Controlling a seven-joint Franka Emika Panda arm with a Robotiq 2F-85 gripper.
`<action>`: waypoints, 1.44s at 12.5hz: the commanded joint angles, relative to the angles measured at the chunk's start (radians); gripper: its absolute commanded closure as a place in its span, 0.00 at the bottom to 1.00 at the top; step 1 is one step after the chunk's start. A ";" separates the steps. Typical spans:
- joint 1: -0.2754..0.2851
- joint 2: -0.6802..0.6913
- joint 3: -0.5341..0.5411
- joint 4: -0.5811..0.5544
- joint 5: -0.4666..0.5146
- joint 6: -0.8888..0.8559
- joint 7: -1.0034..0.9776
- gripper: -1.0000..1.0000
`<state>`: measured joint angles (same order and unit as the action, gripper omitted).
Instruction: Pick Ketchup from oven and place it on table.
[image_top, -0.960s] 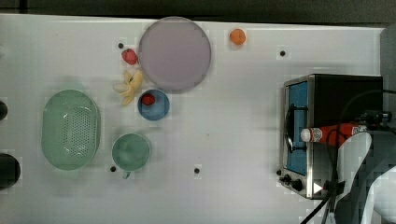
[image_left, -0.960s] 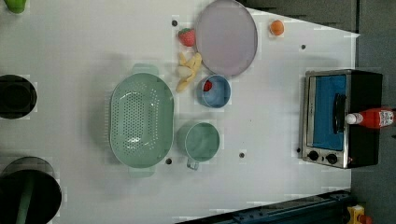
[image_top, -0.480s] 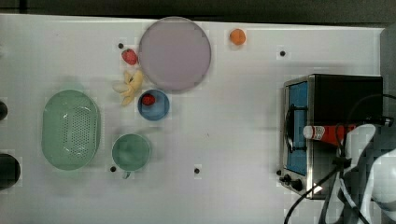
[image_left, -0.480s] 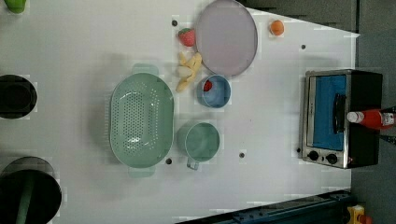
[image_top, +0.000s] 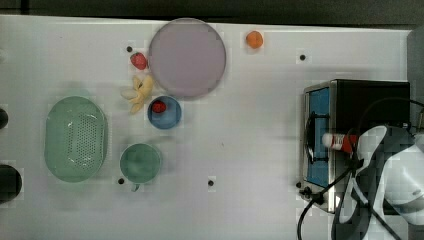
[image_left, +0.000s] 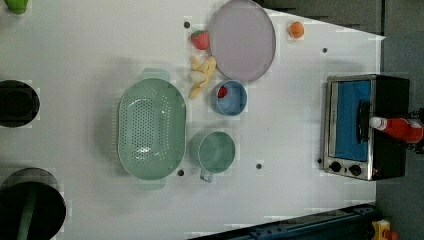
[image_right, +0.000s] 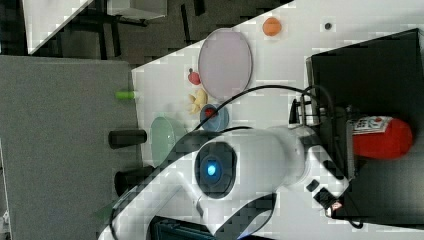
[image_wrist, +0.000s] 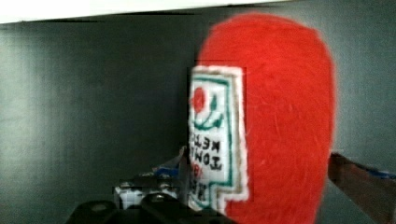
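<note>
Ketchup bottle (image_right: 382, 136) is lying on its side on top of the toaster oven (image_top: 372, 102), white cap hanging out over the glass door, with the gripper (image_wrist: 261, 191) closed on its body.

The white table (image_top: 250, 150) is offering plenty of bare surface between the oven and the dishes, which looks like the natural drop zone. The oven is sitting at the top view's right edge, door shut, so the bottle is reachable from above without opening anything. The white arm (image_right: 250, 165) is reaching over the oven's black top. In the wrist view a finger (image_wrist: 362, 179) is standing on each side of the bottle's red body, pinching it. My guess is that lifting the bottle off the oven comes next.
</note>
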<state>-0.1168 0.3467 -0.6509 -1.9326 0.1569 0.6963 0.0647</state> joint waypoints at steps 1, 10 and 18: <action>0.002 -0.010 0.000 -0.003 0.014 0.000 -0.022 0.16; 0.057 -0.105 0.012 0.168 -0.049 -0.100 -0.135 0.36; 0.203 -0.304 0.230 0.341 -0.070 -0.557 -0.151 0.36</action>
<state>0.0089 0.0138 -0.4407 -1.5840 0.0925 0.1398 -0.0243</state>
